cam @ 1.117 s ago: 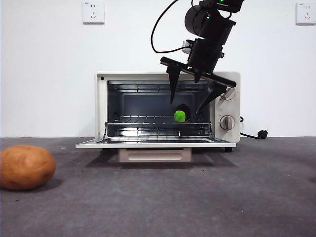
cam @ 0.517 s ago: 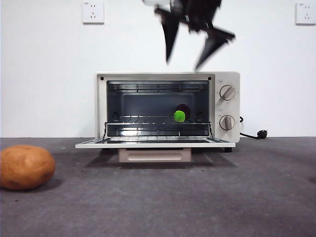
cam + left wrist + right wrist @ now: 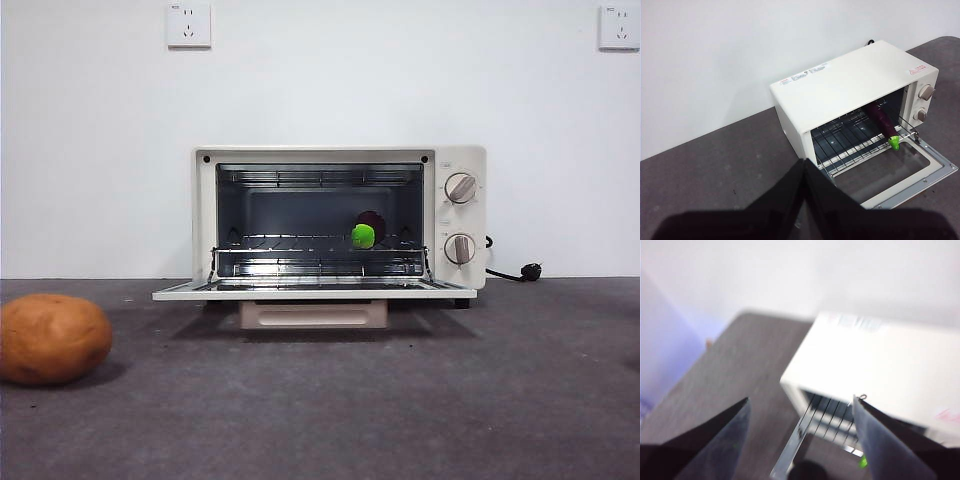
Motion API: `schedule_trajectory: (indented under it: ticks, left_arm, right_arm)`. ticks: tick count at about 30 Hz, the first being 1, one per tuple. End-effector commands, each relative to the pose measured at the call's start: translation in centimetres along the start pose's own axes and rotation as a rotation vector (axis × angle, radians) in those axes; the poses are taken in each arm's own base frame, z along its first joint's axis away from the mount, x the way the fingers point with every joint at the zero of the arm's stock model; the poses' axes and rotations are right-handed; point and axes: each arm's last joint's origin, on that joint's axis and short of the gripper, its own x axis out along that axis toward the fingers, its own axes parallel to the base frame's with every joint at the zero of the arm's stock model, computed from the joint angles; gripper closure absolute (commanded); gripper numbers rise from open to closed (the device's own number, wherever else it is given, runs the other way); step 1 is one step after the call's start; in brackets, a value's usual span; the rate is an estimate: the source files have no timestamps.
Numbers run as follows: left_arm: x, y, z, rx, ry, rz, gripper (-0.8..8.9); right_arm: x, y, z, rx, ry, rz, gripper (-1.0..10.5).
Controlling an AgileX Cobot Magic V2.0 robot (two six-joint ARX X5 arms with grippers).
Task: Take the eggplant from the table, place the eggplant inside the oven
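The eggplant [image 3: 371, 222] lies on the wire rack inside the open oven [image 3: 446, 158], toward its right side, with the green stem cap [image 3: 363, 236] facing the door opening. The left wrist view shows the oven [image 3: 855, 80] from above, the purple eggplant [image 3: 882, 119] reaching back along the rack. My left gripper [image 3: 804, 167] is shut and empty, well away from the oven on its left. High above the oven [image 3: 880, 360] hangs my right gripper [image 3: 800, 401], open and empty, in a blurred picture. Neither arm shows in the front view.
A brown potato [image 3: 52, 338] rests on the dark grey table [image 3: 400, 410] at the front left. The oven door [image 3: 310, 291] is folded down flat toward the front. A black power plug [image 3: 530, 270] lies to the oven's right.
The right gripper, open, rose from in front of the oven's opening and left the front view at the top. The eggplant stayed on the rack.
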Motion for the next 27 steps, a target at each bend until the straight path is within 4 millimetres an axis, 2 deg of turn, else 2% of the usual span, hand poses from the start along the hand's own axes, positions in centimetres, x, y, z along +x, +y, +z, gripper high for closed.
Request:
schedule_trajectory:
  ticks: [1, 6, 12, 18, 24, 25, 27]
  left_arm:
    - [0.2, 0.0, 0.1, 0.014, -0.011, -0.003, 8.19]
    - [0.4, 0.0, 0.1, 0.013, -0.011, -0.004, 8.19]
    - [0.4, 0.0, 0.2, 0.013, -0.012, -0.006, 8.19]
    - [0.4, 0.0, 0.2, 0.013, -0.012, -0.006, 8.19]
    - [0.6, 0.0, 0.2, 0.013, -0.009, -0.007, 8.19]
    - [0.7, 0.0, 0.2, 0.013, -0.007, -0.007, 8.19]
    - [0.8, 0.0, 0.2, 0.013, -0.006, -0.007, 8.19]
  right_arm:
    - [-2.8, 0.0, 0.2, -0.035, -0.045, -0.052, 6.0]
    - [-8.7, 0.1, 0.5, -0.060, -0.174, -0.153, 6.0]
    - [-14.3, 0.2, 0.2, -0.075, -0.287, -0.222, 6.0]
    - [-18.5, 0.0, -0.4, -0.076, -0.375, -0.326, 6.0]
    - [-21.5, -0.1, -1.2, -0.075, -0.424, -0.372, 6.1]
    - [-21.8, -0.1, -1.3, -0.073, -0.428, -0.381, 6.4]
    - [-22.7, -0.2, -1.7, -0.083, -0.429, -0.390, 7.7]
